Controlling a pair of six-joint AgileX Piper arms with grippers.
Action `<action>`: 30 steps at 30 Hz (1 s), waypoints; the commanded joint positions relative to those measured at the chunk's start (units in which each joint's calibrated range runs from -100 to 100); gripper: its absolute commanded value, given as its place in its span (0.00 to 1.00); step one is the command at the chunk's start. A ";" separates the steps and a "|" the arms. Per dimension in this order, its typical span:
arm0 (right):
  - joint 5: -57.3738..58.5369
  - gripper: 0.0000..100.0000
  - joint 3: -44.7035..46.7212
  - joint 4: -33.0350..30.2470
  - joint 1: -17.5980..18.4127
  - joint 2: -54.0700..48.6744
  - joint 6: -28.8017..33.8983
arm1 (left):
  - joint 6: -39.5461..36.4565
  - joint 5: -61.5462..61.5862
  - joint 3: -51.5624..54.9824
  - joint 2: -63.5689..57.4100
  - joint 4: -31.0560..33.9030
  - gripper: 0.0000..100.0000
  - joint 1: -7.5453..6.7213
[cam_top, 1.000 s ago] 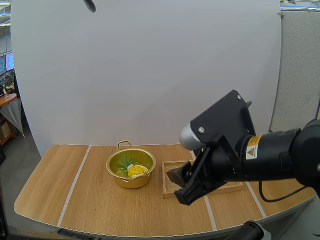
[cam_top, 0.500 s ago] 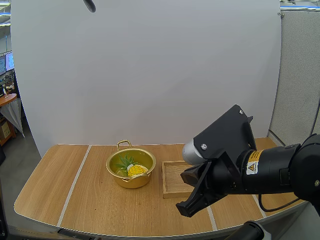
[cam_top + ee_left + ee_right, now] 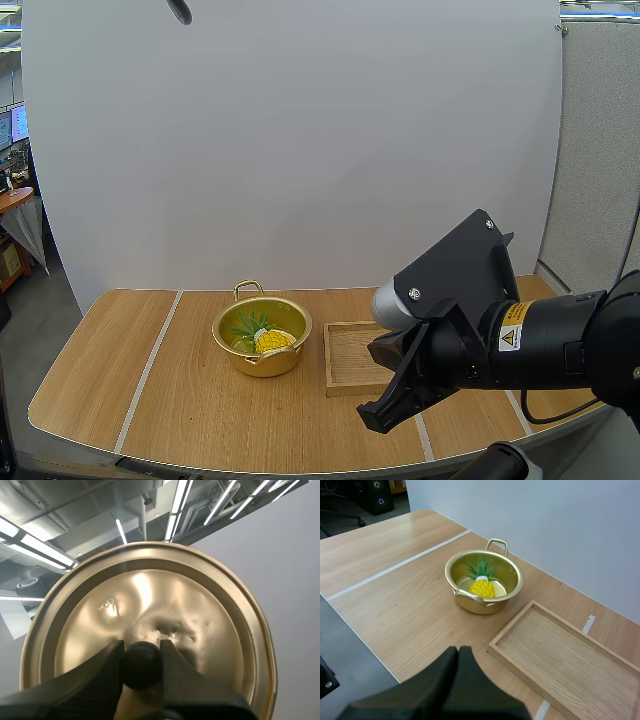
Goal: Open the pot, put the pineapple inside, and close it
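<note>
Sitting in the open pot [image 3: 265,362], the pineapple [image 3: 272,340] is placed, my left gripper [image 3: 141,650] pinches the lid [image 3: 200,625] by its knob [image 3: 142,667], my right gripper [image 3: 458,652] hangs clenched, empty, leaving only closing.

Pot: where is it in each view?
High view: pot beside the wooden tray, pineapple inside.
Right wrist view: pot beyond the shut right gripper, next to the wooden tray.
Left wrist view: its lid, held by the left gripper.
Shared landmark: the wooden tray.
</note>
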 commanded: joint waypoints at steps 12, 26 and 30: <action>0.28 0.00 0.28 -0.82 -0.12 -0.48 0.02 | -0.34 -1.93 -0.30 -0.13 0.50 0.00 -0.24; 0.28 0.00 0.28 -2.06 -0.12 -0.48 -0.08 | -0.66 21.92 -0.30 -0.45 -1.28 0.00 -0.24; 0.28 0.00 0.28 -2.06 -0.12 -0.48 -0.08 | -0.14 21.92 0.85 -0.60 -0.41 0.00 -0.24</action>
